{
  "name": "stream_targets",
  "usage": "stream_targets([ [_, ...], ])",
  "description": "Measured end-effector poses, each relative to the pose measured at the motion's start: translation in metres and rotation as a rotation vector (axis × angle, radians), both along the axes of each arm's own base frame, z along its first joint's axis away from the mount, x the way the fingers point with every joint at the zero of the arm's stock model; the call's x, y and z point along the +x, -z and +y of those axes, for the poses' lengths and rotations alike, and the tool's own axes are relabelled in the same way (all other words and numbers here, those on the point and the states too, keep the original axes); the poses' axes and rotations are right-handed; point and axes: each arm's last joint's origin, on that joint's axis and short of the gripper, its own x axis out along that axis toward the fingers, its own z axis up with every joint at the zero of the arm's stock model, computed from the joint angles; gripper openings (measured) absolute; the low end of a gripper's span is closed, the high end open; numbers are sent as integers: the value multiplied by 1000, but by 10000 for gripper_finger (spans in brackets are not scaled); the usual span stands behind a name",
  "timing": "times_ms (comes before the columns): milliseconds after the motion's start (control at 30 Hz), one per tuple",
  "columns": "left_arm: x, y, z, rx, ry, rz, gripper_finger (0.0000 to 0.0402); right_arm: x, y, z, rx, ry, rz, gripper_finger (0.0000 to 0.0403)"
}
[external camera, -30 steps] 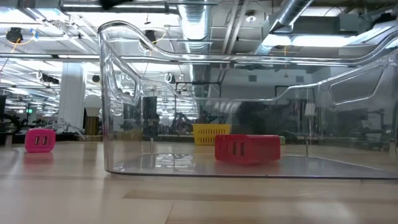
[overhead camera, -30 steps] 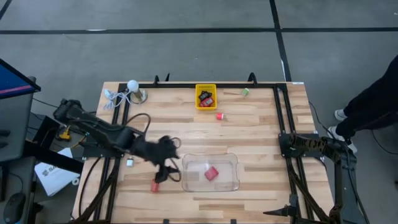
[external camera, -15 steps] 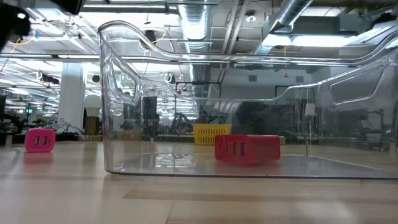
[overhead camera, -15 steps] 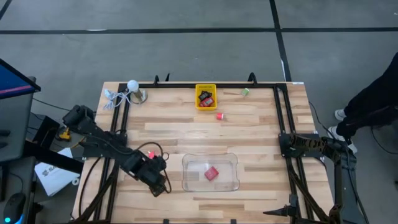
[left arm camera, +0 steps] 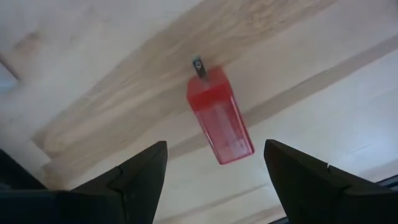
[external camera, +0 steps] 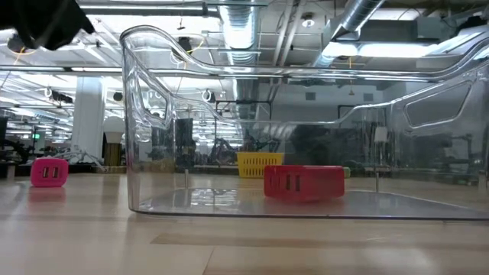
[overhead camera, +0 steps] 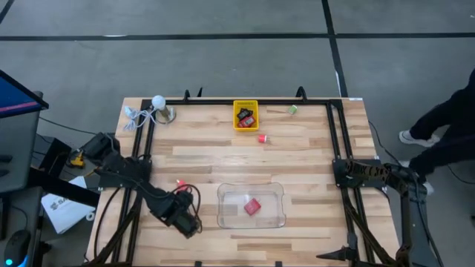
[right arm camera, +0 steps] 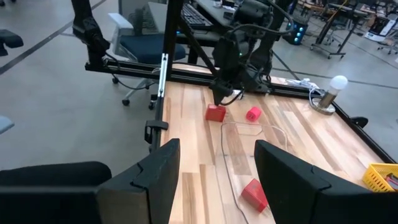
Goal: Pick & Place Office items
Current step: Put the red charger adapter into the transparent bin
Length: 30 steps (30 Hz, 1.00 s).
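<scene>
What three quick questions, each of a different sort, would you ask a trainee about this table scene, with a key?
1. Multiple choice: how many pieces lie in the clear tray? A none, B one, C three.
2. True or false: the left gripper is shut on the loose red block.
3. Fill in: the basket at the table's far edge is ____.

Key
1. B: a single tray block, red.
2. False: its fingers are open, with the block lying on the wood between them.
3. Yellow.
The right gripper waits open at the table's right side.
</scene>
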Motion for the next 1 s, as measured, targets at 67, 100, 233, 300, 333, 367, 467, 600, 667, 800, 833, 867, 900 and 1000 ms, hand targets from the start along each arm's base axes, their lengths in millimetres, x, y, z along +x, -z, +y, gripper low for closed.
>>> stream_targets([
  [67,-2,0,-3,17,-15,-22,266,-2,-1,0,-2,-6,0,201],
  [100,-2,1,-5,19,-19,-37,266,-2,-2,-1,-2,-7,-1,201],
  [233,-1,13,-5,-13,-36,-76,266,-3,-4,-1,-3,-9,-8,201],
  [300,-3,22,-4,-33,-42,-78,266,-3,-4,-1,-3,-12,-8,201],
  [333,-4,27,-2,-33,-46,-73,266,-4,-4,-1,-3,-12,-8,201],
  [367,-5,31,-1,-30,-49,-68,265,-4,-4,-1,-3,-12,-8,201],
  [467,-9,40,2,-34,-64,-58,253,-4,-4,-1,-4,-13,-9,201],
  [600,-10,48,2,-65,-53,-82,192,-3,-4,-1,-4,-11,-10,201],
  [667,-8,49,1,-92,-17,-101,139,-3,-4,-1,-4,-11,-12,201],
  [800,-7,48,-1,-130,79,-124,109,-4,-4,0,-1,-11,-13,201],
  [833,-7,45,-1,-137,108,-140,109,-4,-4,0,0,-11,-13,201],
  [867,-7,41,-2,-149,134,-165,109,-4,-4,0,0,-12,-12,201],
  [900,-6,36,-2,-159,168,-206,109,-4,-4,0,0,-11,-13,201],
  [1000,-3,15,-2,-166,259,-380,109,-4,-4,0,0,-11,-13,201],
])
